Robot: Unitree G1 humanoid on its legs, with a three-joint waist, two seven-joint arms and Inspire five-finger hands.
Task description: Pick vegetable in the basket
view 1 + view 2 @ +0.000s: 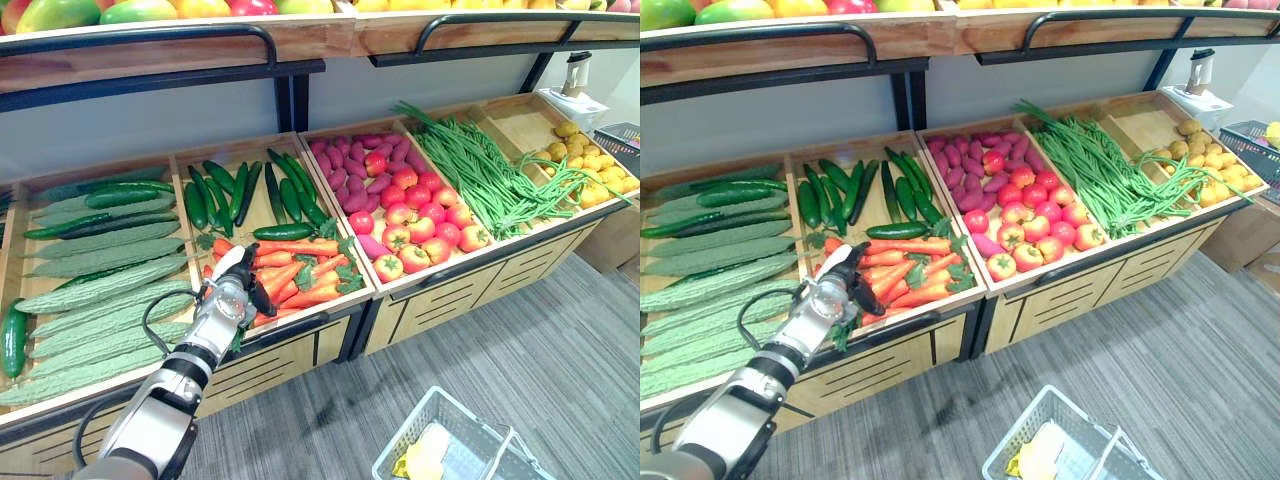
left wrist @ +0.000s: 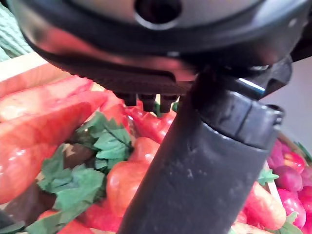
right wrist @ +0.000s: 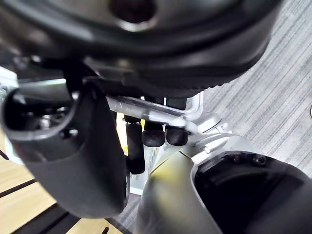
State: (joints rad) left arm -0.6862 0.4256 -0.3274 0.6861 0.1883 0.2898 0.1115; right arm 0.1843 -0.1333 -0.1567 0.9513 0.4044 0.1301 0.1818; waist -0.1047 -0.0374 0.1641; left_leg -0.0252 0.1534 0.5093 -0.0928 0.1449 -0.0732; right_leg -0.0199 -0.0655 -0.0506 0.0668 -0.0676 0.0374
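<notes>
Orange carrots [image 1: 300, 275] with green tops lie at the front of a wooden bin, seen close up as carrots [image 2: 44, 122] in the left wrist view. My left hand [image 1: 232, 290] hovers just over their near-left end, open, fingers pointing down at them and holding nothing. Its thumb [image 2: 204, 161] sticks out straight above the carrots. A white wire basket [image 1: 405, 425] hangs low over the floor at the lower right, with a yellow item [image 1: 425, 455] inside. My right hand [image 3: 73, 161] is shut on the basket's silver handle [image 3: 146, 114].
Cucumbers [image 1: 235, 190] lie behind the carrots and bitter gourds [image 1: 100, 285] fill the bin to the left. To the right are purple sweet potatoes [image 1: 350, 160], red apples [image 1: 420, 225], green beans [image 1: 490, 170] and yellow fruit [image 1: 590, 160]. An upper shelf [image 1: 140, 45] overhangs the bins.
</notes>
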